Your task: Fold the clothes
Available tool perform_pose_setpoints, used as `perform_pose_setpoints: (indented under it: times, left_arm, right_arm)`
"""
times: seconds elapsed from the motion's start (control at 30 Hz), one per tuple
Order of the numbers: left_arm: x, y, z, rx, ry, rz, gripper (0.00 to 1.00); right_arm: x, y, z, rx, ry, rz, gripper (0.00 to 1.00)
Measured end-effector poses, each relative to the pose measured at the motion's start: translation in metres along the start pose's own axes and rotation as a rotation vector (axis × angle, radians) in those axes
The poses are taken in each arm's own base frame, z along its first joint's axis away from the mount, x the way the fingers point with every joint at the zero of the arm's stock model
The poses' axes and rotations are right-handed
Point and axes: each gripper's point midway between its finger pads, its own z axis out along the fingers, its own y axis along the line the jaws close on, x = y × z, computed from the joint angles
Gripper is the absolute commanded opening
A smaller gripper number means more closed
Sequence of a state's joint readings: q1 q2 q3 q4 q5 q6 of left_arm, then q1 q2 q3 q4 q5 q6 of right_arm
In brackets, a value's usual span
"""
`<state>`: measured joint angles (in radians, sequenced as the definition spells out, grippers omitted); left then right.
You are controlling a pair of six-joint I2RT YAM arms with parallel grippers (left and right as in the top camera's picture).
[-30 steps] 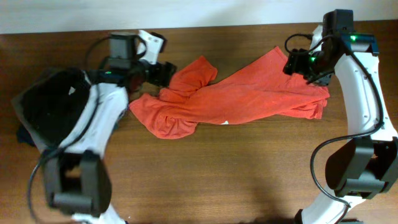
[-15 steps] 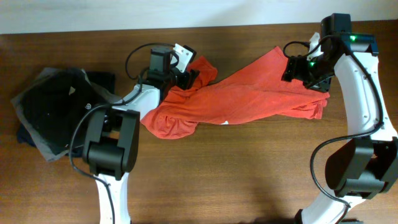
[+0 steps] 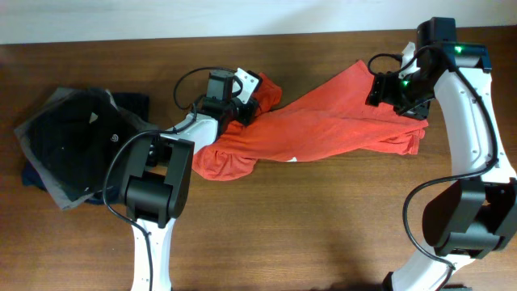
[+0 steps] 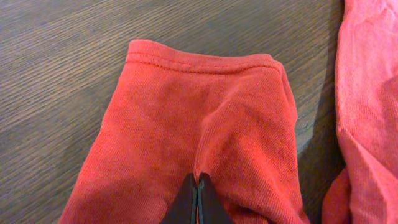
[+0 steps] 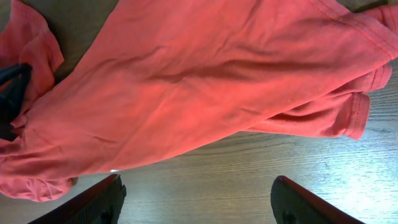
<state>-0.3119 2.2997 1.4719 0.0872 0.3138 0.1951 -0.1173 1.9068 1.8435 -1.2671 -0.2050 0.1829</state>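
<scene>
The clothes, a red-orange shirt (image 3: 323,125), lie crumpled across the back middle of the table. My left gripper (image 3: 252,103) is at the shirt's left sleeve. In the left wrist view that gripper (image 4: 198,182) is shut, pinching a small ridge of the sleeve (image 4: 199,106) just behind its stitched hem. My right gripper (image 3: 396,95) hovers over the shirt's right end. In the right wrist view it (image 5: 196,183) stands open with only wood between its fingers, and the shirt (image 5: 205,81) spreads beyond them. No lettering shows, but a small white tag shows at the shirt's near edge.
A pile of dark folded garments (image 3: 73,145) sits at the left of the brown wooden table (image 3: 323,218). The table's back edge runs just behind both grippers, with a white wall (image 3: 242,16) past it.
My left gripper has travelled right from beside the shirt onto the sleeve and has shut on the cloth. The right arm has barely moved and stays open.
</scene>
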Motion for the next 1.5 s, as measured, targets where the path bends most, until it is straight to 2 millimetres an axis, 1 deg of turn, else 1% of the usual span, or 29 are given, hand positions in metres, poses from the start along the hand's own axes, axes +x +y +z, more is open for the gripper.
perform_pose_setpoints:
  times: [0.07,0.1,0.17,0.2,0.27,0.3,0.37,0.4,0.43,0.47,0.5,0.53,0.57,0.63,0.73,0.83,1.0,1.03,1.1,1.13,1.2,1.33,1.4,1.47,1.5]
  left_arm:
    - [0.0,0.0,-0.005,-0.001,0.02,-0.008,0.0]
    - [-0.002,0.002,-0.011,-0.005,0.031,-0.014,0.0]
    - [-0.011,0.006,-0.028,-0.022,0.054,-0.027,0.0]
    - [-0.021,0.009,-0.041,-0.037,0.052,-0.029,0.0]
    - [-0.051,0.018,-0.078,-0.08,0.036,-0.032,0.0]
    - [-0.072,0.023,-0.102,-0.109,0.009,-0.024,0.0]
    - [-0.105,0.026,-0.15,-0.158,-0.045,-0.008,0.0]
    - [-0.122,0.026,-0.176,-0.184,-0.08,0.001,0.0]
    - [-0.137,0.024,-0.202,-0.207,-0.112,0.011,0.0]
    - [-0.148,0.021,-0.223,-0.225,-0.138,0.021,0.0]
    - [-0.159,0.017,-0.243,-0.241,-0.166,0.031,0.0]
    - [-0.165,0.013,-0.26,-0.251,-0.183,0.038,0.0]
    - [-0.167,0.009,-0.271,-0.254,-0.184,0.038,0.0]
    - [-0.163,0.003,-0.287,-0.258,-0.168,0.037,0.0]
    - [-0.153,0.001,-0.292,-0.261,-0.128,0.027,0.0]
    - [-0.144,0.001,-0.29,-0.259,-0.094,0.017,0.0]
    - [-0.14,0.001,-0.289,-0.262,-0.079,0.013,0.0]
    - [-0.14,0.001,-0.289,-0.263,-0.078,0.013,0.0]
    - [-0.139,0.001,-0.289,-0.262,-0.075,0.012,0.0]
    - [-0.139,0.001,-0.289,-0.262,-0.075,0.012,0.0]
    - [-0.139,0.001,-0.289,-0.261,-0.073,0.012,0.0]
    - [-0.138,0.0,-0.29,-0.261,-0.069,0.011,0.0]
    - [-0.139,0.0,-0.292,-0.265,-0.074,0.012,0.0]
    - [-0.14,0.0,-0.298,-0.276,-0.08,0.013,0.0]
    - [-0.141,0.0,-0.302,-0.282,-0.085,0.014,0.0]
  right_arm:
    - [-0.002,0.0,0.0,-0.001,-0.01,-0.001,0.79]
    - [-0.005,0.001,0.0,-0.003,-0.02,-0.004,0.77]
    - [-0.01,0.002,0.0,-0.007,-0.042,-0.009,0.7]
    - [-0.017,0.003,0.0,-0.012,-0.068,-0.017,0.64]
    - [-0.029,0.006,-0.002,-0.021,-0.116,-0.028,0.52]
    - [-0.033,0.006,-0.002,-0.024,-0.132,-0.027,0.45]
    - [-0.042,0.008,-0.001,-0.03,-0.164,-0.035,0.35]
    - [-0.047,0.008,0.001,-0.032,-0.179,-0.041,0.32]
    - [-0.05,0.008,0.005,-0.033,-0.184,-0.042,0.3]
    - [-0.054,0.008,0.01,-0.034,-0.187,-0.039,0.3]
    - [-0.056,0.007,0.017,-0.035,-0.184,-0.036,0.3]
    - [-0.058,0.006,0.025,-0.034,-0.177,-0.034,0.3]
    - [-0.06,0.004,0.036,-0.035,-0.163,-0.03,0.3]
    - [-0.059,0.001,0.056,-0.035,-0.129,-0.023,0.31]
    - [-0.053,-0.004,0.089,-0.038,-0.06,-0.01,0.3]
    - [-0.04,-0.01,0.12,-0.043,0.029,0.009,0.31]
    - [-0.02,-0.004,0.157,-0.115,0.141,0.017,0.31]
    - [-0.017,-0.002,0.162,-0.122,0.156,0.013,0.27]
    - [-0.013,0.001,0.171,-0.128,0.172,-0.003,0.16]
    - [-0.011,0.004,0.175,-0.128,0.181,-0.012,0.13]
    - [-0.006,0.001,0.177,-0.095,0.196,-0.001,0.05]
    - [0.011,-0.018,0.172,0.028,0.262,0.095,0.04]
    - [0.02,-0.03,0.167,0.083,0.299,0.153,0.04]
    - [0.032,-0.047,0.16,0.143,0.349,0.22,0.04]
    - [0.039,-0.059,0.155,0.176,0.377,0.257,0.04]
